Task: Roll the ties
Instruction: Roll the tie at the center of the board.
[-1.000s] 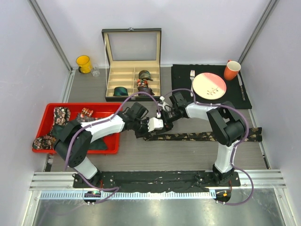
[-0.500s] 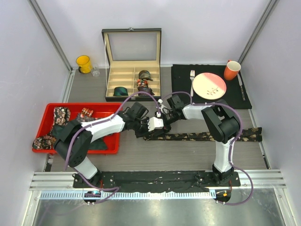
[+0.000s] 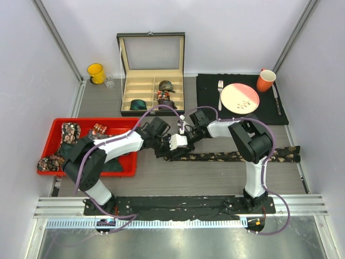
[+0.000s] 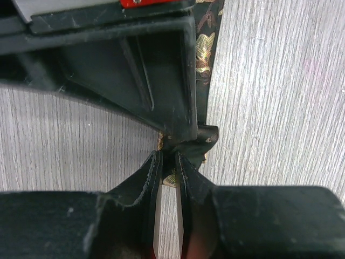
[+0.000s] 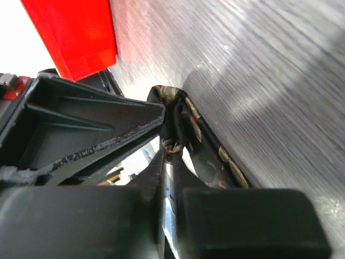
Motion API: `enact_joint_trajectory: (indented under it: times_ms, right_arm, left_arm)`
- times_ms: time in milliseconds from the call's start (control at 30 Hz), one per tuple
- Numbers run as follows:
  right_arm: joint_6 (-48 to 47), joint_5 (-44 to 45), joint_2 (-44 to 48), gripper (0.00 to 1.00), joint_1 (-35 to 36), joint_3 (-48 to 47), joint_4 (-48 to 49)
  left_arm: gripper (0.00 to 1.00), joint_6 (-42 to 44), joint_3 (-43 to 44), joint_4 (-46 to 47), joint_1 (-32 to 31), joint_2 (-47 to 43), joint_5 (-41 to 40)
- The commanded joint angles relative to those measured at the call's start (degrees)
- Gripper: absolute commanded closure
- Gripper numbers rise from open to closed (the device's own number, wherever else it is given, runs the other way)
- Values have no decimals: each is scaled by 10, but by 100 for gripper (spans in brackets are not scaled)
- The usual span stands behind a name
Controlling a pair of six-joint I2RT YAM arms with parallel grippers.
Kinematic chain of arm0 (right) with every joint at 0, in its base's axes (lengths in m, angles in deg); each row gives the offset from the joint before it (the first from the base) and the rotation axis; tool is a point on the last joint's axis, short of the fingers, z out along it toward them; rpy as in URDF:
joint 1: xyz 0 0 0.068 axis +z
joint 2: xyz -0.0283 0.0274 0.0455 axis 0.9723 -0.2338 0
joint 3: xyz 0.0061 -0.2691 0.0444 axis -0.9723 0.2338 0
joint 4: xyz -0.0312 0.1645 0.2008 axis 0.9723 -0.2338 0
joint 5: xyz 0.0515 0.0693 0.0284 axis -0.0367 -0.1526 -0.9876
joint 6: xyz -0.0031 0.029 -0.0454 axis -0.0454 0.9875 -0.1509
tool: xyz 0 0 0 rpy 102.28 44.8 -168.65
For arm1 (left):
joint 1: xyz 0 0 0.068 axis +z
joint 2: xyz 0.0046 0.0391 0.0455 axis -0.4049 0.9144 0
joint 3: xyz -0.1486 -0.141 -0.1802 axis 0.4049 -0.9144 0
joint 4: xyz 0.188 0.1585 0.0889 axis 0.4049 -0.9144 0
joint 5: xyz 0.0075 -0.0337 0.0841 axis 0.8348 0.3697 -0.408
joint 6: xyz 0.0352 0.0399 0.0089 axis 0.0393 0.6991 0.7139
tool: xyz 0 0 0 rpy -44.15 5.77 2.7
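A dark floral tie [image 3: 237, 156] lies stretched across the table from the middle to the right edge. Both grippers meet at its left end. My left gripper [image 3: 171, 151] is shut on that end; in the left wrist view its fingertips [image 4: 168, 156] pinch a fold of the printed tie [image 4: 207, 46]. My right gripper [image 3: 184, 140] is shut on the same end from the far side, and the right wrist view shows its tips [image 5: 172, 151] clamping the bunched tie [image 5: 215, 156]. Four rolled ties [image 3: 165, 85] sit in the box. More ties [image 3: 70, 132] lie in the red tray [image 3: 81, 170].
An open compartment box [image 3: 151, 89] stands at the back. A yellow cup [image 3: 96, 72] is at the back left. A black mat [image 3: 210, 110] at the back right carries a plate [image 3: 240, 98], fork [image 3: 220, 91], knife [image 3: 276, 100] and orange cup [image 3: 265, 80].
The right gripper has shifted a little left and shut on the tie's left end beside the left gripper. The left gripper has kept its grip and place.
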Motion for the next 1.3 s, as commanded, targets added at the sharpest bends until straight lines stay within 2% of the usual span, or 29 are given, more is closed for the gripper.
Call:
enact_joint_trajectory:
  times_ms: [0,100,133,200,233,333,433,667,800,900,1000,1033,1100,1133,1200,1233,1267]
  right_arm:
    - [-14,3,-1,99,-1,-27,-11]
    - [-31,9,4,99,-9,-35,-33]
    - [-35,9,6,99,-15,-36,-40]
    - [-50,8,14,99,-21,-41,-62]
    - [-54,8,18,99,-27,-41,-67]
    - [-75,5,27,99,-31,-39,-90]
    - [-94,4,28,99,-33,-37,-113]
    - [-131,4,33,99,-45,-34,-154]
    - [-151,8,35,99,-49,-35,-172]
    - [-155,10,36,99,-51,-33,-176]
    - [-157,11,34,99,-52,-34,-176]
    - [-157,11,33,99,-52,-35,-176]
    - [-155,6,33,98,-52,-36,-176]
    - [-154,-2,33,92,-52,-36,-176]
    - [-146,-10,35,77,-54,-36,-174]
    - [-144,-15,37,64,-54,-35,-175]
    - [-142,-22,39,58,-54,-36,-174]
  left_arm:
    - [81,-10,16,7,-1,-8,6]
    - [77,-9,8,11,-1,-19,11]
    - [66,-9,5,12,0,-31,11]
    - [56,-8,1,13,2,-44,17]
    - [48,-5,-3,15,5,-58,20]
    - [38,10,-11,15,5,-75,25]
    - [31,13,-11,12,5,-79,26]
    - [24,18,20,6,-4,-41,17]
    - [24,29,40,4,-24,-11,6]
    - [31,35,51,-1,-33,7,6]
    - [43,40,53,-5,-40,21,8]
    - [51,41,54,-6,-40,27,6]
    - [58,41,54,-7,-44,33,1]
    - [62,41,56,-8,-44,35,-1]
    - [65,40,58,-8,-46,41,-7]
    - [68,36,59,-7,-46,42,-11]
    - [69,33,59,-2,-46,45,-15]
